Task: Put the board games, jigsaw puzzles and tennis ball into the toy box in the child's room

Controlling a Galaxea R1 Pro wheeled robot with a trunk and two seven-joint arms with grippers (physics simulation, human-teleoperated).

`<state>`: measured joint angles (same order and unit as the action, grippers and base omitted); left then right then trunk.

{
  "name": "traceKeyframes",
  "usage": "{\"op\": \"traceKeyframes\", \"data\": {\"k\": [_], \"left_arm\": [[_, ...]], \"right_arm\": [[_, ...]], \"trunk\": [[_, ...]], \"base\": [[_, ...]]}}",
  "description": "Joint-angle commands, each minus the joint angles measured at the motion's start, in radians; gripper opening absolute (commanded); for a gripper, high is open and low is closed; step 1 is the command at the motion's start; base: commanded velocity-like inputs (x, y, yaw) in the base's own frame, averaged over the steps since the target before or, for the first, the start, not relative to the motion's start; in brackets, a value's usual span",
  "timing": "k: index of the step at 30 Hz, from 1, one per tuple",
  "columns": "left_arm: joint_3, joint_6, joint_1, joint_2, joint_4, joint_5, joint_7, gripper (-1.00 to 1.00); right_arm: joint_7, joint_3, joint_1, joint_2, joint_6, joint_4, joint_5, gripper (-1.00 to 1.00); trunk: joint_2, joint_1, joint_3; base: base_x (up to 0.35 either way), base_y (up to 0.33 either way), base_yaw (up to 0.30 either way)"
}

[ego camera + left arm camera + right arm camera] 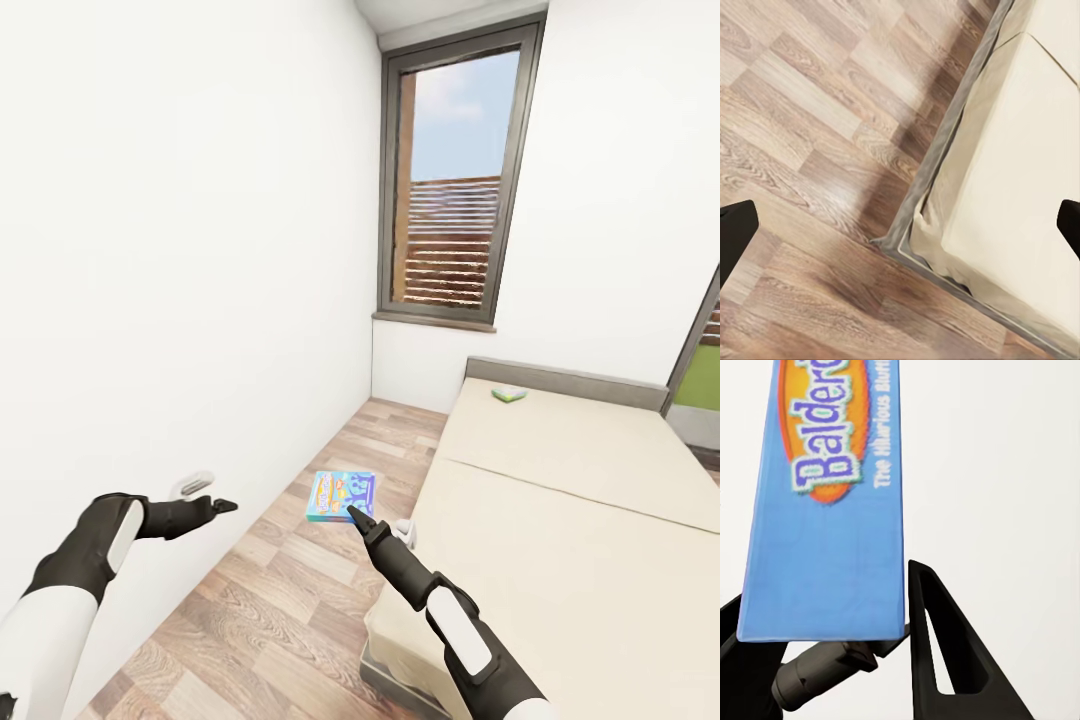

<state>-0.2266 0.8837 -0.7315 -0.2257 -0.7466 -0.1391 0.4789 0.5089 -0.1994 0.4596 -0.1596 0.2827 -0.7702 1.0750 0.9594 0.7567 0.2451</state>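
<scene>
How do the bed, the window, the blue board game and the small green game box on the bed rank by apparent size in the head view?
1. bed, largest
2. window
3. blue board game, held at the right tool, so nearness inflates it
4. green game box, smallest, but farthest away

The last two could truly be alike.

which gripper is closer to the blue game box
Right. The right gripper holds the blue box between its fingers; the left gripper hangs apart, over the floor by the wall.
</scene>
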Motion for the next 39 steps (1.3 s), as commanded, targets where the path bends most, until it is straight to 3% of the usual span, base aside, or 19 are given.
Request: {"op": "traceKeyframes", "data": {"k": [1, 11, 22, 39], "left_arm": [[0.004, 0.008, -0.001, 0.000, 0.000, -0.007, -0.003, 1.00], [0.023, 0.010, -0.002, 0.000, 0.000, -0.004, -0.008, 1.00], [0.071, 0.011, -0.002, 0.002, 0.000, -0.004, -0.029, 1.00], [0.078, 0.010, -0.002, 0.010, 0.001, -0.004, -0.033, 1.00]], "right_arm": [[0.000, 0.000, 0.001, 0.000, 0.007, 0.000, 0.010, -1.00], [0.000, -0.001, 0.001, -0.001, 0.006, 0.000, 0.008, -1.00], [0.001, -0.002, 0.001, -0.002, 0.006, 0.000, 0.004, -1.00], [0.002, -0.002, 0.001, -0.001, 0.001, 0.000, 0.004, -1.00]], "trunk": [[-0.006, -0.004, -0.002], [-0.076, -0.042, -0.033], [-0.153, -0.084, -0.068], [-0.251, -0.138, -0.126]], "base": [[-0.005, 0.000, 0.000], [-0.001, 0.000, 0.000], [0.000, 0.000, 0.000], [0.000, 0.000, 0.000]]}}
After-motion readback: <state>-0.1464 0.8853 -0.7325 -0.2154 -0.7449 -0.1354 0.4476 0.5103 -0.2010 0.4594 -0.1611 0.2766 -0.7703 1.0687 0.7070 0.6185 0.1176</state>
